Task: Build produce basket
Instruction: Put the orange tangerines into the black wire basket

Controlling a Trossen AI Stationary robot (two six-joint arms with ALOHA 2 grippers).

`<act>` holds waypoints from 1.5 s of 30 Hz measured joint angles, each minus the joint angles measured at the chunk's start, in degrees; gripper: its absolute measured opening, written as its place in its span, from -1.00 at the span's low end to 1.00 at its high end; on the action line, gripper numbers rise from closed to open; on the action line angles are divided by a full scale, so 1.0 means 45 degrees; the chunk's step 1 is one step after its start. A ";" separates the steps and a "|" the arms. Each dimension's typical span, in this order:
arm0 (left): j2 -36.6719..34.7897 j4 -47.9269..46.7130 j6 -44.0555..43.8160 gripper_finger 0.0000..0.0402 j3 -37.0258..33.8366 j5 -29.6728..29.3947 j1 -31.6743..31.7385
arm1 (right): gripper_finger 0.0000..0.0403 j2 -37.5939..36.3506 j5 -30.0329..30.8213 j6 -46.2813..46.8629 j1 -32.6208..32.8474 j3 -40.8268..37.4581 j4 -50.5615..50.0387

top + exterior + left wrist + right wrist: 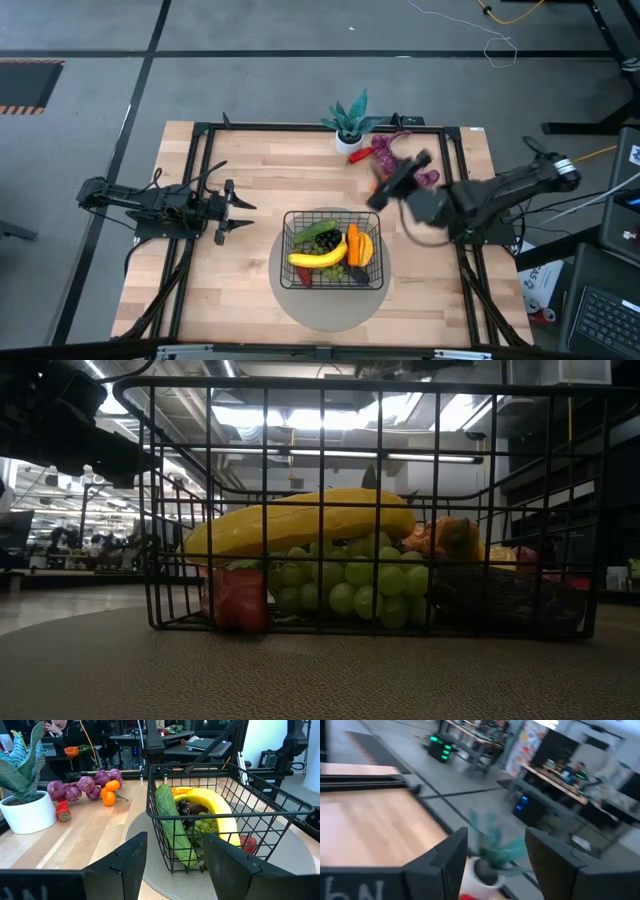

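The basket [330, 250] sits on a round grey disc [322, 300] near the front middle of the table [240, 280], and it already holds most of the produce: a banana [318, 259] lying across the front, green grapes [350, 582] beneath it, a cucumber [170, 822] along the left side, something red [238, 598] low in a corner and an orange piece [360, 247] at the right. Piling the long pieces along the walls leaves the middle for the smaller ones, the grapes and a dark purple piece, which fill it. Left outside, near the back edge beside the potted plant [349, 124], are a lumpy purple string [85, 786], a small orange fruit [110, 792] and a red piece [63, 811], grouped close together. The right gripper [392, 180] is raised over that cluster, blurred with motion, its fingers spread and empty; its own camera looks down past them at the plant's pot, so it is probably lining up on one of these remaining pieces. The plant stands very near, so a careless descent could knock it. The left gripper [235, 209] waits low over the table left of the basket, released and holding nothing, its fingers [127, 862] framing the basket ahead.
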 joint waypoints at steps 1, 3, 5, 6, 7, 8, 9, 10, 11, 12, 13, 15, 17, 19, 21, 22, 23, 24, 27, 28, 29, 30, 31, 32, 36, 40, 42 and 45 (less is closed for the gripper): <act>-0.0003 0.0000 0.0000 -0.06 0.0003 -0.0001 0.0002 | -0.01 -0.0343 -0.0054 0.0199 -0.0363 0.0000 -0.0450; -0.0004 0.0000 0.0000 -0.06 0.0004 -0.0004 0.0000 | -0.03 -0.0985 -0.0464 0.1050 -0.1176 0.0005 -0.1800; -0.0004 0.0000 0.0000 -0.06 0.0000 -0.0004 0.0005 | -0.04 -0.1498 -0.1490 0.2626 -0.2100 0.0005 -0.3582; -0.0004 0.0000 0.0000 -0.06 0.0002 -0.0001 0.0000 | -0.04 -0.1680 -0.2166 0.3578 -0.2591 0.0005 -0.4547; 0.0001 0.0000 0.0000 -0.06 0.0000 -0.0004 0.0005 | -0.05 -0.1805 -0.2926 0.4544 -0.3090 0.0005 -0.5584; -0.0004 0.0000 0.0000 -0.06 0.0000 -0.0004 0.0000 | -0.05 -0.1866 -0.3617 0.5477 -0.3580 0.0005 -0.6555; -0.0002 0.0000 0.0000 -0.06 0.0003 0.0000 0.0002 | -0.05 -0.1877 -0.4235 0.6286 -0.4059 0.0005 -0.7476; -0.0003 0.0000 0.0000 -0.06 0.0004 -0.0004 0.0004 | -0.05 -0.1847 -0.4774 0.6982 -0.4479 0.0000 -0.8347; -0.0004 0.0000 0.0000 -0.06 0.0003 0.0001 0.0000 | -0.05 -0.1766 -0.5246 0.7597 -0.4846 -0.0032 -0.9007; -0.0001 -0.0003 0.0000 -0.06 0.0000 -0.0002 0.0000 | -0.05 -0.1713 -0.5649 0.8057 -0.5163 -0.0175 -0.9311; -0.0002 0.0000 0.0000 -0.06 0.0002 -0.0004 0.0002 | -0.05 -0.1663 -0.6128 0.8276 -0.5422 -0.0407 -0.9393; -0.0004 0.0000 0.0000 -0.06 0.0000 0.0001 0.0003 | -0.05 -0.1526 -0.7032 0.8176 -0.5756 -0.0986 -0.8899; -0.0003 0.0000 0.0000 -0.06 0.0000 -0.0004 0.0003 | -0.05 -0.1365 -0.7971 0.7754 -0.5955 -0.1648 -0.7860; -0.0001 0.0000 0.0000 -0.06 0.0003 -0.0004 0.0002 | -0.05 -0.1137 -0.8877 0.7190 -0.6128 -0.2281 -0.6634; 0.0001 0.0000 0.0000 -0.06 0.0004 -0.0003 0.0000 | -0.05 -0.0915 -0.9745 0.6857 -0.6333 -0.2783 -0.5457; -0.0002 0.0000 0.0000 -0.06 0.0000 -0.0004 0.0004 | -0.05 -0.0778 -1.0157 0.6755 -0.6470 -0.2966 -0.4956; -0.0004 0.0000 0.0000 -0.06 0.0000 0.0001 0.0000 | -0.05 -0.0648 -1.0553 0.6590 -0.6607 -0.3120 -0.4424; -0.0002 0.0000 0.0000 -0.06 0.0000 -0.0004 0.0001 | -0.05 -0.0489 -1.0905 0.6538 -0.6747 -0.3232 -0.3991; 0.0001 0.0000 0.0000 -0.06 0.0003 -0.0004 0.0003 | -0.05 0.0093 -1.1803 0.6197 -0.7110 -0.3298 -0.2894; 0.0001 0.0000 0.0000 -0.06 0.0000 -0.0003 0.0005 | -0.05 0.0299 -1.2189 0.5933 -0.7203 -0.3298 -0.2605; -0.0004 0.0000 0.0000 -0.06 0.0004 0.0001 0.0000 | -0.05 0.0509 -1.2562 0.5727 -0.7285 -0.3298 -0.2419; 0.0000 0.0000 0.0000 -0.06 0.0000 -0.0004 0.0000 | -0.05 0.0716 -1.2934 0.5576 -0.7353 -0.3298 -0.2346; -0.0002 0.0000 0.0000 -0.06 0.0000 -0.0004 0.0000 | -0.05 0.0900 -1.3183 0.5575 -0.7413 -0.3298 -0.2370; -0.0004 0.0000 0.0000 -0.06 0.0000 -0.0004 0.0005 | -0.05 0.1044 -1.3392 0.5634 -0.7463 -0.3298 -0.2556; -0.0003 0.0000 0.0000 -0.06 0.0000 0.0001 0.0000 | -0.05 0.1298 -1.2920 0.6548 -0.7496 -0.3298 -0.3758; 0.0000 0.0000 0.0000 -0.06 0.0004 -0.0003 0.0000 | -0.05 0.1293 -1.2728 0.7475 -0.7496 -0.3298 -0.4501; -0.0001 0.0000 0.0000 -0.06 0.0000 -0.0001 0.0003 | -0.05 0.1294 -1.2753 0.7642 -0.7476 -0.3298 -0.4704; 0.0000 0.0000 0.0000 -0.06 0.0004 -0.0003 0.0005 | -0.05 0.1457 -1.2706 0.7597 -0.7428 -0.3298 -0.4857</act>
